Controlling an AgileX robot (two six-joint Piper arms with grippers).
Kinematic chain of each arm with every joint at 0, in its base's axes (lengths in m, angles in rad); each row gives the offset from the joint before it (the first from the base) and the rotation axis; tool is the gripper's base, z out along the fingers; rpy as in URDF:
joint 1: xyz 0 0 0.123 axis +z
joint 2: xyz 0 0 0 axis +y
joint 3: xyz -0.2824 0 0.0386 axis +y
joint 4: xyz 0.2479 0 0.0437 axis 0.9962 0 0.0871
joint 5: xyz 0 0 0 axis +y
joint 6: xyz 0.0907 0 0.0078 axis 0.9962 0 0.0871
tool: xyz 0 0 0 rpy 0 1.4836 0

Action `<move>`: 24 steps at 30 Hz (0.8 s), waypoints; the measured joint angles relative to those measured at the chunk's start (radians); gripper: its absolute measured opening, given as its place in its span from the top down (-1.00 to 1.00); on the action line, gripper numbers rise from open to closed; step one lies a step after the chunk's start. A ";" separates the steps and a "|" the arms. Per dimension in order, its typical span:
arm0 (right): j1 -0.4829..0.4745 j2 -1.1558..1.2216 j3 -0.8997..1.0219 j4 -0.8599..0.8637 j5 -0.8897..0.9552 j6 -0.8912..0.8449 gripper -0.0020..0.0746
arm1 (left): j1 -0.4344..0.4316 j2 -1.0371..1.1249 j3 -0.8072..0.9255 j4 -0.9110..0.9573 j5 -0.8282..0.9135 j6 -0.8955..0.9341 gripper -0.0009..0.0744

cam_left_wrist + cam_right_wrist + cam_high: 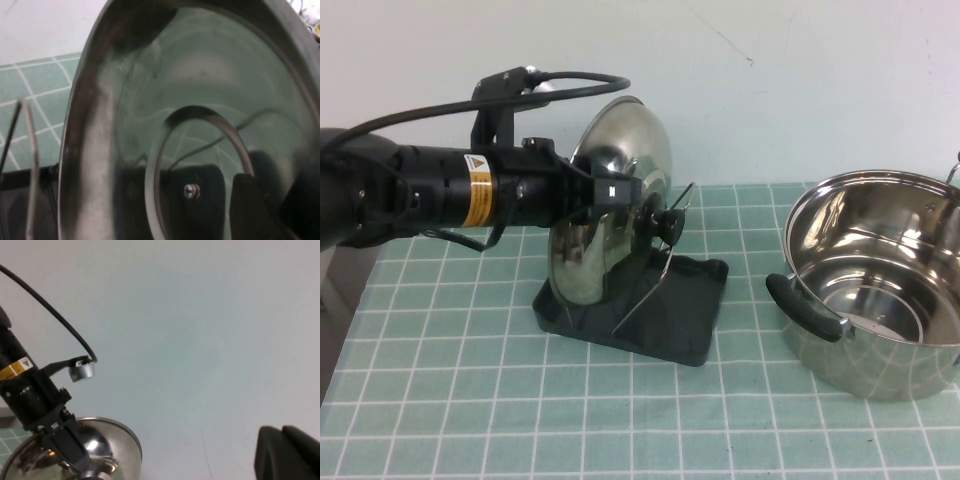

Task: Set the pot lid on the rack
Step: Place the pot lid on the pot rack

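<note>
Holding the lid (605, 215) by its rim, the left gripper (620, 192) is closed on that rim; its fingers straddle it, one on each side. The lid stands nearly on edge, tilted slightly, directly over the rack (640, 305), with its lower rim down at the tray near the wire loops (655, 270). Whether the rim already bears on the tray cannot be told. The left wrist view shows the lid's mirrored inside (200, 125) and two wires (32, 165) just beside its rim.

The pot (875, 280) sits well apart from the rack, on the side away from the left arm, uncovered and clear of the work.

The right gripper (287, 452) is away from the rack, parked with its dark fingers shut and holding nothing, looking back at the lid from a distance.

Judgement: the placing step is in hand, near its end. The next move calls for settling the rim into the tray so a loop props the lid, then easing the fingers off the rim and backing away from the rack without dragging the lid. Risk: the rim may slide on the tray and tip.
</note>
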 joint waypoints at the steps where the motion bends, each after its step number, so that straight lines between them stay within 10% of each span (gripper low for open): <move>1: 0.000 0.005 0.000 0.000 0.004 0.000 0.95 | -0.002 0.000 0.000 0.000 -0.002 0.012 0.53; 19: 0.000 0.009 0.000 0.000 0.013 -0.002 0.95 | -0.054 0.069 -0.002 0.014 0.058 0.110 0.53; 24: 0.000 0.009 0.000 0.000 0.013 -0.002 0.95 | -0.054 0.069 -0.002 0.003 0.092 0.166 -0.03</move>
